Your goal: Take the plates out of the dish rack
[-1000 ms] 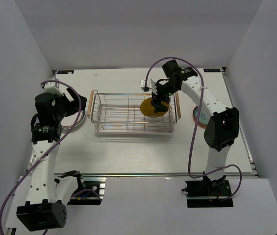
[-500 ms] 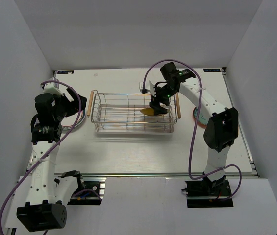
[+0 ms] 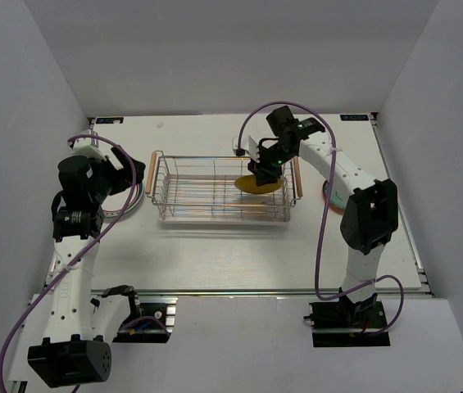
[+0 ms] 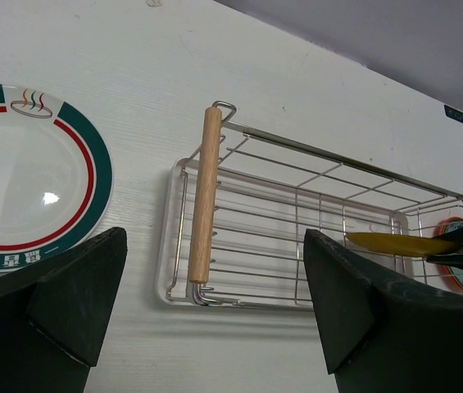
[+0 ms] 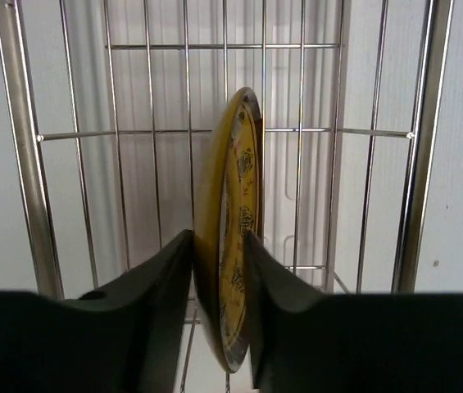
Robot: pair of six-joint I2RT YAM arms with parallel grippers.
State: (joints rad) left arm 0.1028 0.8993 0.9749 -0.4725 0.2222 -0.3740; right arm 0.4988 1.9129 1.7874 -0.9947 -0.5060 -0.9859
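The silver wire dish rack (image 3: 215,158) with wooden handles stands in the middle of the table. One yellow plate (image 3: 257,186) stands on edge at its right end. My right gripper (image 3: 265,172) reaches down into the rack. In the right wrist view the yellow plate (image 5: 235,196) is edge-on and the right gripper (image 5: 217,246) is shut on it, with both fingers pressed against its faces. My left gripper (image 4: 215,237) hangs open and empty left of the rack's wooden handle (image 4: 202,205). The left wrist view also shows the yellow plate (image 4: 403,243) far off.
A white plate with a teal and red rim (image 4: 18,180) lies flat on the table left of the rack, under my left arm. Other plates (image 3: 328,195) lie on the table right of the rack, partly behind my right arm. White walls enclose the table.
My right gripper has dropped over the yellow plate and closed its fingers onto it. The plate now stands more upright. The left arm has not moved.
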